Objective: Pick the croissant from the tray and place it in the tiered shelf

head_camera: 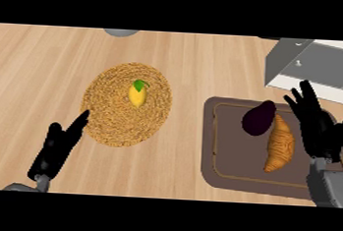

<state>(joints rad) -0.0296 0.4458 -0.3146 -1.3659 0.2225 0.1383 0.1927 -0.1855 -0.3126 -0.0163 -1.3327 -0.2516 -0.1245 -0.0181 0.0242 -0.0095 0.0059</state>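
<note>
Both left hand [54, 150] and right hand [315, 127] hang splayed, empty, while a ridged, tapered croissant [281, 143] lies on the rounded tray [234, 155].

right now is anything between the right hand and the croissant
Nothing visible. The open right hand is just right of the croissant on the tray; the eggplant overlaps its upper left end, away from the hand.

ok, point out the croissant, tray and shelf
croissant [279, 145], head view, middle of its body
tray [232, 157], head view, bare floor left of the croissant
shelf [326, 61], head view, grey panel
</note>
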